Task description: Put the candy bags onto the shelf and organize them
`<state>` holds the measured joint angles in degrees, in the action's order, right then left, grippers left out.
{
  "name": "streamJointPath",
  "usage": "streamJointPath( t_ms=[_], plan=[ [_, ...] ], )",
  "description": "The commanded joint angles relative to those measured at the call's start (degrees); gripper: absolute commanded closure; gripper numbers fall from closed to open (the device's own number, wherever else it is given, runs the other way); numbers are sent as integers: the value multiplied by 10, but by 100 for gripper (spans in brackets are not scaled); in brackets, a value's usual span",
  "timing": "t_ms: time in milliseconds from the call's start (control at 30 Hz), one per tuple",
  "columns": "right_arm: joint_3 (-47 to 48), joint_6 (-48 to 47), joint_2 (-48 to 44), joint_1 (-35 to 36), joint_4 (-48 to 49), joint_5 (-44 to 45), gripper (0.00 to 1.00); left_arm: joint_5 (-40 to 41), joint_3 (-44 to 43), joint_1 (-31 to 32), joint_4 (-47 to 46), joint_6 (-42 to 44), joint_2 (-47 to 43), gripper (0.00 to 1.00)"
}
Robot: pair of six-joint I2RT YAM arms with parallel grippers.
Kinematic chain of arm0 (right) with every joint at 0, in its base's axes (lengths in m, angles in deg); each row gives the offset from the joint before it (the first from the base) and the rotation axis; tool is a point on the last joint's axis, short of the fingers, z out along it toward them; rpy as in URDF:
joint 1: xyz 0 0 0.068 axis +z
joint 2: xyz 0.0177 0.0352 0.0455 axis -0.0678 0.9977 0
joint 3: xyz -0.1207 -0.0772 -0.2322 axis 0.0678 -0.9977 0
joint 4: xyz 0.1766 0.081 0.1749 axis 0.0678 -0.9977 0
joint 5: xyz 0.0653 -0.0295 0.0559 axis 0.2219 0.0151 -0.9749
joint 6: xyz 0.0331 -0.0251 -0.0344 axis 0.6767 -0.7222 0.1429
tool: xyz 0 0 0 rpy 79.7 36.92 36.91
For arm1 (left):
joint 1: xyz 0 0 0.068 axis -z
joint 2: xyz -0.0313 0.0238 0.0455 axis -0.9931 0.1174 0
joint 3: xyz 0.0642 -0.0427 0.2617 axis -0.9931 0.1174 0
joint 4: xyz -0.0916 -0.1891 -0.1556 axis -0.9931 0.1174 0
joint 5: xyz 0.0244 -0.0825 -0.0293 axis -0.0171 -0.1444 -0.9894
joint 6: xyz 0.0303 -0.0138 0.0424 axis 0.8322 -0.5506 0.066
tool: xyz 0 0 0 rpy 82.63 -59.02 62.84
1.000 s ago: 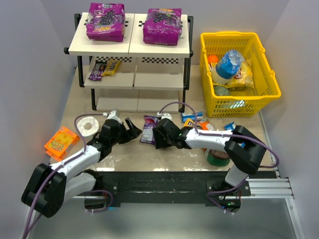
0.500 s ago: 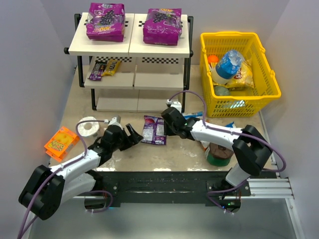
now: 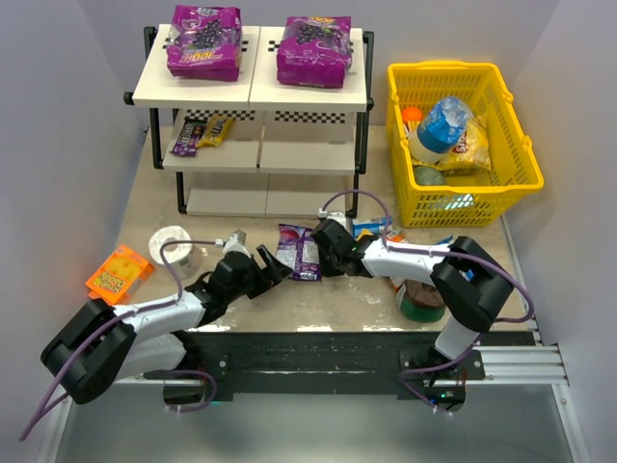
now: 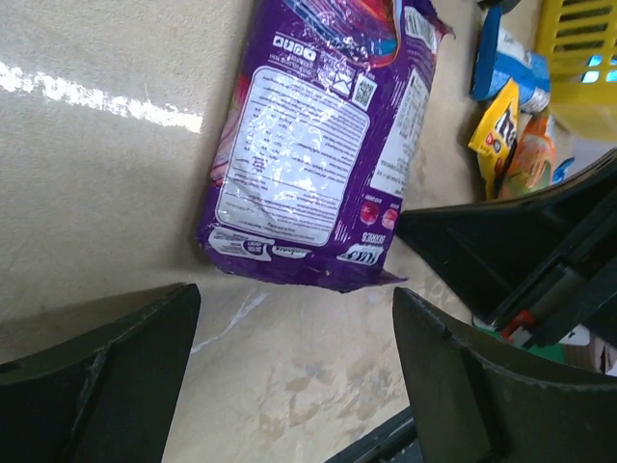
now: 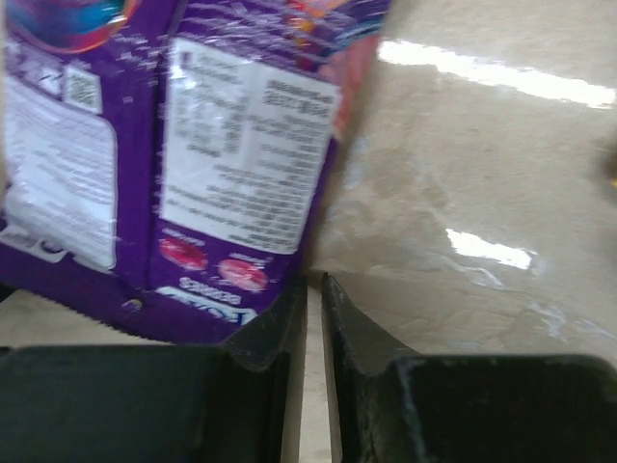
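Beige and faintly glossy, the counter (image 3: 347,299) carries everything here. At its far side stands the shelf (image 3: 255,87), cream boards with checkered edges. The yellow basket (image 3: 445,69) sits to the right of it and is not part of this job.

Two large purple bags (image 3: 203,40) (image 3: 314,50) lie flat on the top tier, one to each board, which looks like deliberate sorting by size.

Both arms reach in low from the near edge towards one target. The left pincer (image 3: 278,268) is spread wide and holds nothing, its fingers straddling bare counter just short of the bag's bottom seam. I judge it is lined up to take or steady the bag.

The right pincer (image 5: 313,289) is at the same seam's right corner, its jaws drawn almost together with only a thin slit between them. From the wrist view I cannot tell whether the seam is actually pinched.

That purple candy bag (image 3: 299,251) lies back side up between the two pincers, in front of the shelf and not yet on it. It is soft and flat, so a grip on an edge is probably the only way to lift it.

Smaller things follow. A dark-purple packet (image 3: 187,138) and a yellow packet (image 3: 217,128) already share the middle tier's left end. A blue packet (image 4: 506,63) and an orange packet (image 4: 530,159) wait on the counter by the right arm.

A white roll (image 3: 172,244) and an orange box (image 3: 120,273) sit at the left.
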<state>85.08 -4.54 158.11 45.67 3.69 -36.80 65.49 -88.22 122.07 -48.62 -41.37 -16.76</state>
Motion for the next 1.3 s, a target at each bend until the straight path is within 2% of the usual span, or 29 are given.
streamJointPath(
  t_ms=[0,100,200,300,467,833,1033,1267],
  plan=[
    [-8,3,11,19,69,-67,85,60,28,18,-52,-75,18,13],
    [-22,3,11,26,114,-123,85,86,39,26,-73,-112,26,13],
    [-28,-4,2,26,112,-127,84,111,42,29,-82,-137,33,13],
    [-20,1,-32,26,47,-41,84,133,40,30,-74,-145,34,14],
    [15,-14,-71,25,3,40,77,141,32,30,-81,-143,56,17],
    [144,-71,65,-17,37,26,79,132,33,31,-167,-153,142,22],
    [141,-68,125,-32,79,-14,82,132,34,32,-182,-155,171,24],
    [105,-43,145,-32,92,-25,83,139,47,34,-202,-164,184,30]
  ],
)
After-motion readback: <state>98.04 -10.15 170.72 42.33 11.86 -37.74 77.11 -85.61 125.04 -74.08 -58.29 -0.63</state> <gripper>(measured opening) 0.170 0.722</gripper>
